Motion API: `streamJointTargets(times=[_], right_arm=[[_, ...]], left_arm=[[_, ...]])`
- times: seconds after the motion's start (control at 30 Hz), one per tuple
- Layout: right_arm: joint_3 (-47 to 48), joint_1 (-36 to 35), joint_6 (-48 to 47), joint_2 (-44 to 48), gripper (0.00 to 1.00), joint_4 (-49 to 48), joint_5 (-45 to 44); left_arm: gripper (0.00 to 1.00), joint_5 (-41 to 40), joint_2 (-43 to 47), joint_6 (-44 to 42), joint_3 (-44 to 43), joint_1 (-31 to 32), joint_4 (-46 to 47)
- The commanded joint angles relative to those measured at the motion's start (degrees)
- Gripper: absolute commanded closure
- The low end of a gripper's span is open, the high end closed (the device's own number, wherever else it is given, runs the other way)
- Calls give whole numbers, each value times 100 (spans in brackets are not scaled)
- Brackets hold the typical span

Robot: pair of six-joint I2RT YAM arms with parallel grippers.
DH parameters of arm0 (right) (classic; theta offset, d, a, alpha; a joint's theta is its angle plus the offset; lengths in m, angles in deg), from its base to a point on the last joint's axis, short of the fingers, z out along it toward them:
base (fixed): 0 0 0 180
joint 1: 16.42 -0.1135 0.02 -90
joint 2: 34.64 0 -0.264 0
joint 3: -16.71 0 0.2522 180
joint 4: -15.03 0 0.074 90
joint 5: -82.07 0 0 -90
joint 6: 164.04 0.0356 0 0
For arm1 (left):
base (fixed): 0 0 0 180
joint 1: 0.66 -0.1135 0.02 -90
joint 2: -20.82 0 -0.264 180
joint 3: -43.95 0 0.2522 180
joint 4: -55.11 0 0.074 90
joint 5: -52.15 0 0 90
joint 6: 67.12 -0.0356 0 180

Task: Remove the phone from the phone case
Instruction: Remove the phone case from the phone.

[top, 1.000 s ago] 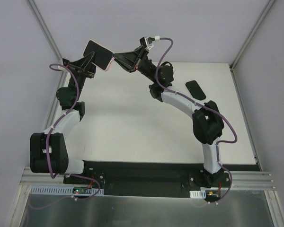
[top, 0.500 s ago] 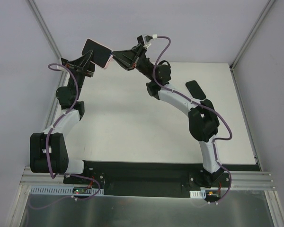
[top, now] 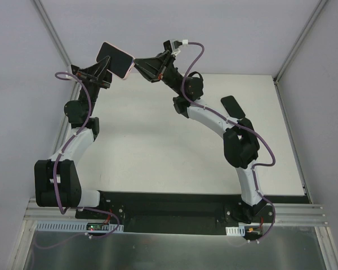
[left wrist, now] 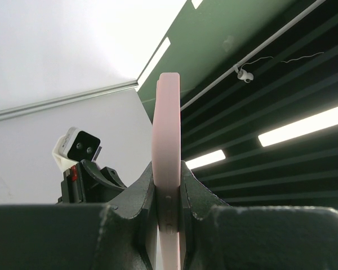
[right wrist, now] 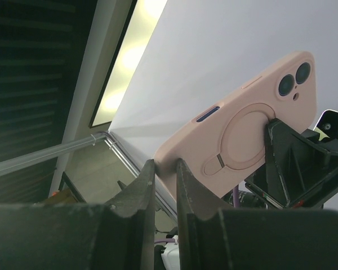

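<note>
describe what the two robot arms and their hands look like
The left arm and right arm are curved white links between bulky black joints, each trailed by a thin purple cable. The left hand and right hand are matte black, each with two wedge-shaped fingers.

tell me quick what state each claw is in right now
left claw: closed, clamping the phone in its pink case by the front and back
right claw: closed, pinching a corner of the same case
</note>
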Motion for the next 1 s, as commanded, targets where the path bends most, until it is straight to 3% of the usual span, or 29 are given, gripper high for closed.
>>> streamJointTargets(times=[0.0, 0.2, 0.4, 0.47, 0.63, 0.73, 0.77, 0.87, 0.97], right_arm=[[421, -548, 111, -287, 98, -1118, 543], [1124, -575, 383, -657, 99, -1118, 525], [1029, -549, 314, -474, 99, -1031, 639], [442, -548, -71, -201, 99, -882, 831], [-1053, -461, -1617, 1222, 97, 733, 1166], [-1687, -399, -2426, 1768, 70, 1587, 1167], [-1975, -382, -2524, 1952, 53, 1876, 1149], [-2407, -320, -2936, 2321, 40, 2464, 1070], [-3110, -259, -3385, 2786, 35, 2958, 842]], left_arm=[[100, 720, 217, 817, -359, 230, 1962], [100, 641, 261, 905, -534, 230, 1962], [100, 676, 243, 896, -606, 230, 1953], [100, 720, 234, 844, -526, 238, 1927], [100, 1448, 392, 133, -298, 221, 1026], [100, 1783, 498, -377, -149, 221, 471], [100, 1836, 498, -544, -79, 221, 381], [100, 2082, 542, -956, 1, 221, -58], [100, 2301, 647, -1326, 89, 195, -453]])
